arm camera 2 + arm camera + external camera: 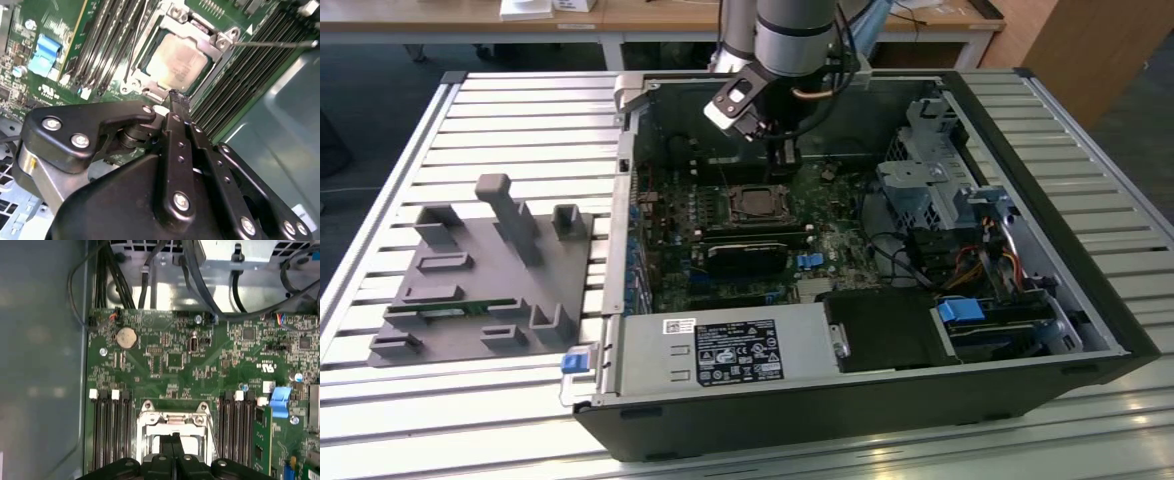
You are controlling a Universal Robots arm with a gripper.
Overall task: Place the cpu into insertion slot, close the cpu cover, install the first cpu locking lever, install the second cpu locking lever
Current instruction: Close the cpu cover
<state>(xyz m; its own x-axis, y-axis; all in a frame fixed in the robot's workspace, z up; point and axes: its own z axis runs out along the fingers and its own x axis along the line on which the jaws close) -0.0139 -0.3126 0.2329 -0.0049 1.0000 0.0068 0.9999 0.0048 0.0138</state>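
Observation:
The cpu [177,62] lies silvery in the insertion slot [754,203] on the green motherboard. The cpu cover [220,40], a silver frame, lies down around it, with the chip showing through its window; in the first wrist view the cpu cover [172,417] sits just ahead of the fingertips. A thin wire locking lever [270,44] sticks out from one corner of the socket, and a second locking lever [136,42] runs along the opposite side. My gripper [176,97] [175,438] [783,152] hovers at the socket's edge, shut and holding nothing.
Memory slots [110,430] flank the socket on both sides. Cables [210,285] hang over the board's far edge. The case wall [280,115] rises close beside the gripper. A grey fixture [487,270] stands on the slatted table at the exterior view's left.

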